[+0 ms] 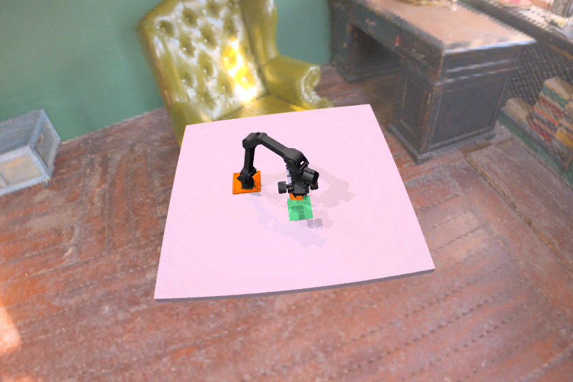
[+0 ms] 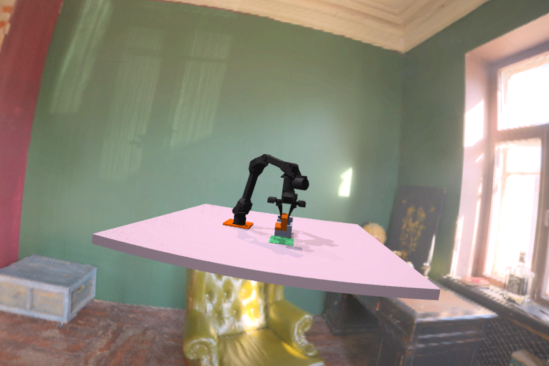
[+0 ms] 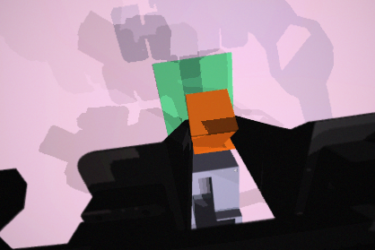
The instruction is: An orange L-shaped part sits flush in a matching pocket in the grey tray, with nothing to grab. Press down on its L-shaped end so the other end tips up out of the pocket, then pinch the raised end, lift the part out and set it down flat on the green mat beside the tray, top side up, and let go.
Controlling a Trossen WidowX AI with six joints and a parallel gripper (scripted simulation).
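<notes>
The orange part [image 1: 296,197] [image 2: 283,221] [image 3: 210,108] is out of the pocket. My gripper [image 2: 285,216] [image 3: 207,122] is shut on its upper end. The part hangs steeply, its L-shaped foot low and to the left in the exterior view. It is in the air near the tray edge that faces the mat; its exact height is hard to tell. The grey tray [image 2: 283,234] [image 3: 224,184] shows its vacant pocket in the wrist view. The green mat [image 1: 307,215] [image 2: 274,240] [image 3: 167,78] lies flat beside the tray, with shadows across it. In the top view the gripper hides most of the tray.
The pink table [image 1: 222,248] [image 2: 199,246] carries everything. The arm's orange base plate [image 1: 237,187] [image 2: 228,223] is bolted left of the tray in the top and exterior views. The tray's raised block stands just behind the mat. An armchair and a desk are beyond the table.
</notes>
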